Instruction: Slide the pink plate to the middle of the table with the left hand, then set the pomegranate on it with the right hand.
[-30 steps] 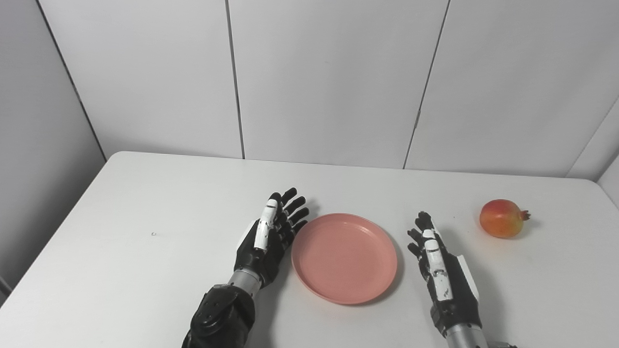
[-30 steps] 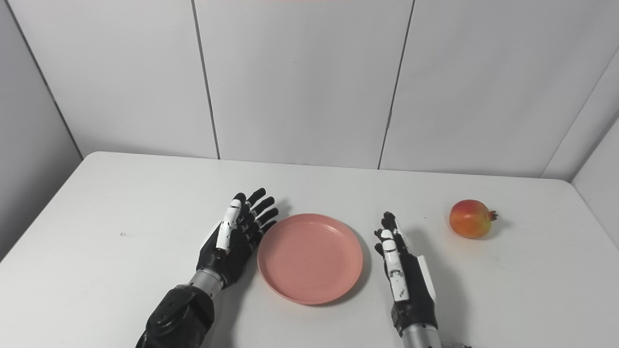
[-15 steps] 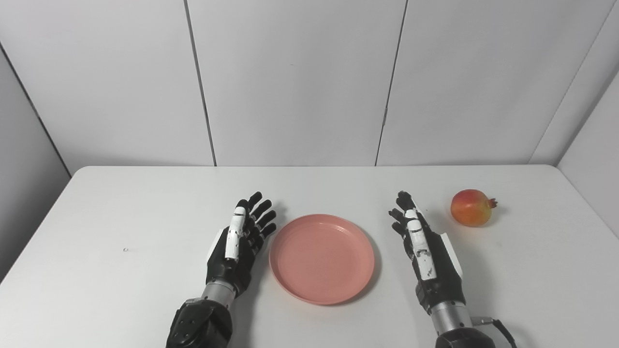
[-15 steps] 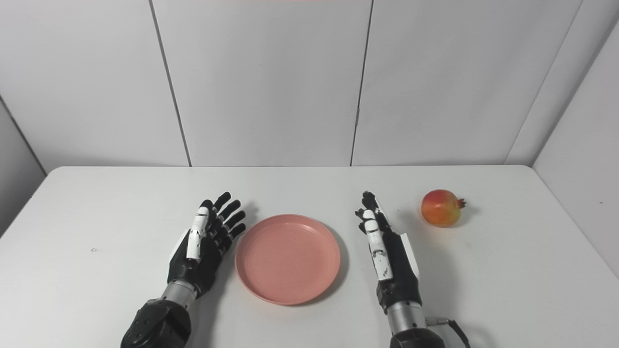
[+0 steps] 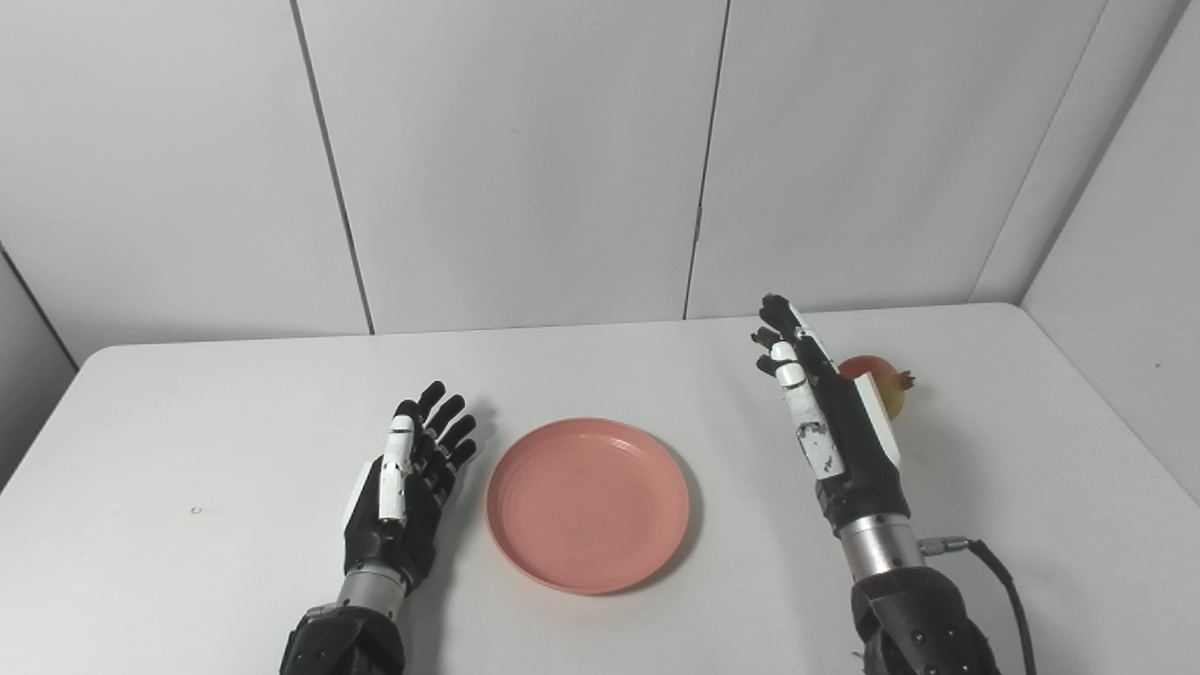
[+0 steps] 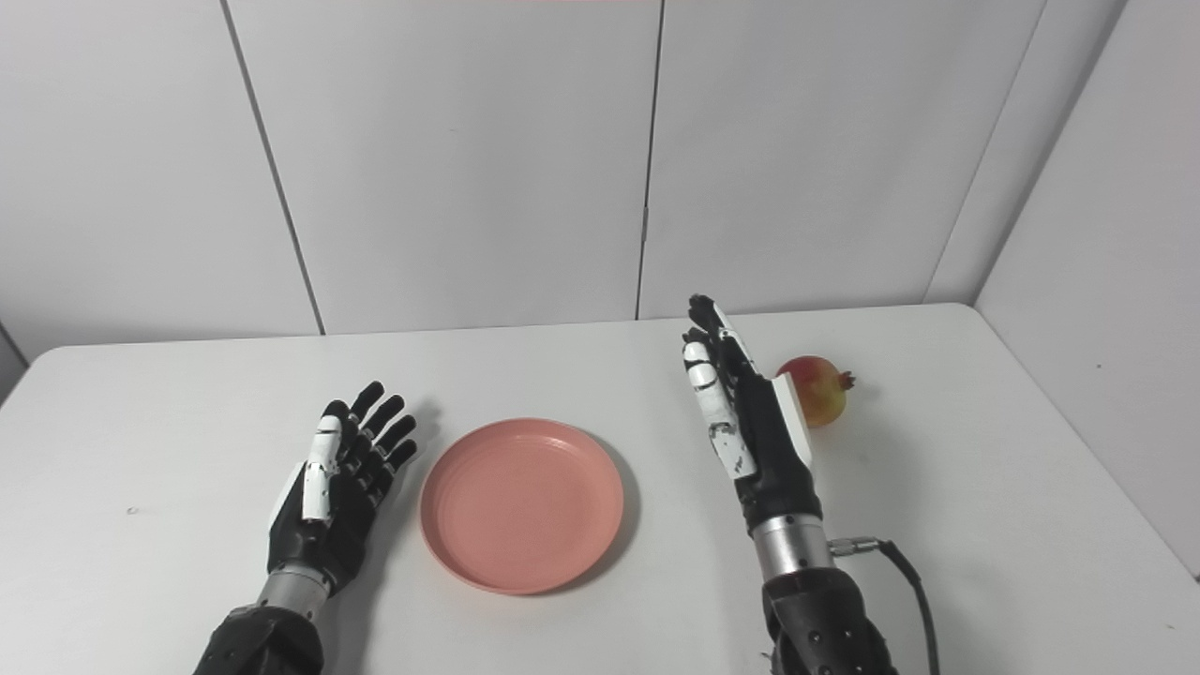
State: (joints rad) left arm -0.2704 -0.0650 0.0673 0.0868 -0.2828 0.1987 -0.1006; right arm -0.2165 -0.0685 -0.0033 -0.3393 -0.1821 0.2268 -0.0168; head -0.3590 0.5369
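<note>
Pink plate (image 5: 588,503) mid-tabletop, placed; pomegranate (image 6: 817,395) near far right edge, unpicked; right hand (image 6: 745,422) spread, empty, beside it; left hand (image 5: 405,481) spread, idle.

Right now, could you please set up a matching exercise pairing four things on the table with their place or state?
Column one:
1. pink plate
2. pomegranate
3. left hand
4. right hand

Column two:
A. open, beside the plate's left edge
B. partly hidden behind a hand, near the far right of the table
C. empty, lying between the two hands
D. open, fingers pointing away, next to the fruit

Pairs: 1-C, 2-B, 3-A, 4-D
</note>
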